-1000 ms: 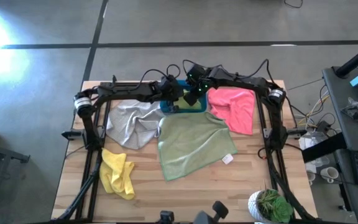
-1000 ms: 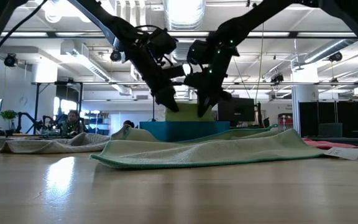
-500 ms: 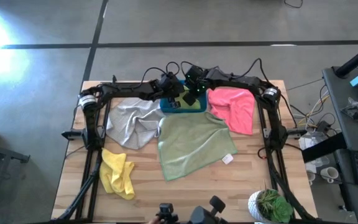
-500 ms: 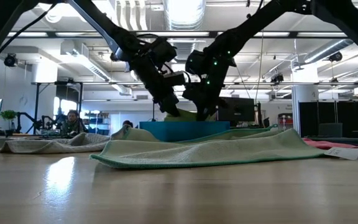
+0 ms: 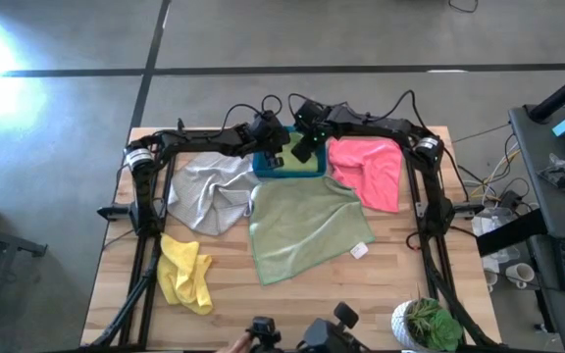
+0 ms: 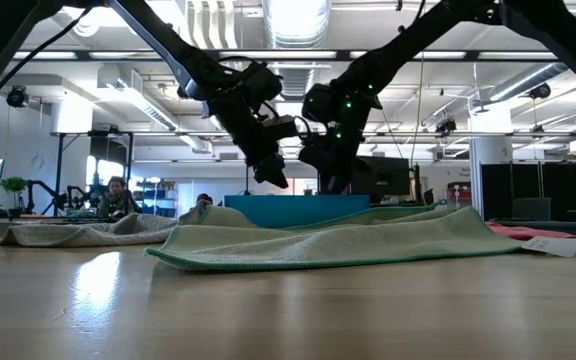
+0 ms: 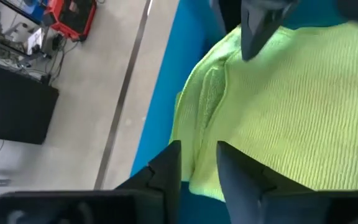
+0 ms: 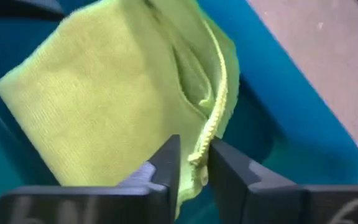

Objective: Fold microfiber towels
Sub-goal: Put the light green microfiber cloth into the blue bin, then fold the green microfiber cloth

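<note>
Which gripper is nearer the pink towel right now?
The right gripper. It hangs over the blue bin, just beside the pink towel. The left gripper is over the same bin's other side, farther from the pink towel and closer to the grey towel.

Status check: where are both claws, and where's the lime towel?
Left claw and right claw both part-open over the blue bin, nothing gripped. Folded lime green towel lies in the bin. No obstruction seen.
</note>
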`<state>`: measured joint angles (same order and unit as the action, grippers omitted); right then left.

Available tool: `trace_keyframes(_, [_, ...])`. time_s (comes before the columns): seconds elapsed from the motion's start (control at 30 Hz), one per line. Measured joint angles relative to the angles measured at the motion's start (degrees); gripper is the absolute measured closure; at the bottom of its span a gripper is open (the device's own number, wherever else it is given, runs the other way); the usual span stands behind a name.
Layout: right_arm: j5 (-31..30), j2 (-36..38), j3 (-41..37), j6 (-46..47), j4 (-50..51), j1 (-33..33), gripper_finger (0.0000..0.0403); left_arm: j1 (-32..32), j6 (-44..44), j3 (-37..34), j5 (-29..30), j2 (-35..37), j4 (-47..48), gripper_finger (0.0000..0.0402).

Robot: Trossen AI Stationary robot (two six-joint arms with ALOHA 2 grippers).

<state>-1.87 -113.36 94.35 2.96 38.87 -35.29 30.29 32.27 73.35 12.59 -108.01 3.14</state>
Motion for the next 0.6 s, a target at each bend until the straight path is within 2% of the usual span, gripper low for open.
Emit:
trace_keyframes(0.2, [0.1, 0.8, 0.5, -0.1, 0.6, -1.8, 0.0268, 0.1, -0.2, 0.5, 5.7, 0.7, 0.7, 0.0286])
trace_keyframes(0.33, [0.4, 2.4, 2.1, -2.6, 3.5, -3.0, 0.0245, 0.1, -1.1, 1.6, 6.5, 2.8, 5.9, 0.0284])
trace_keyframes(0.43, [0.6, 4.6, 3.0, -4.0, 6.1, -3.4, 0.0237, 0.0, -6.4, 2.0, 5.1, 4.9, 10.8, 0.0283])
trace_keyframes(0.6, [1.6, 8.7, 3.1, -4.1, 9.8, -3.2, 0.0234, -0.5, -15.6, 1.6, -1.8, 8.7, 16.4, 0.0283])
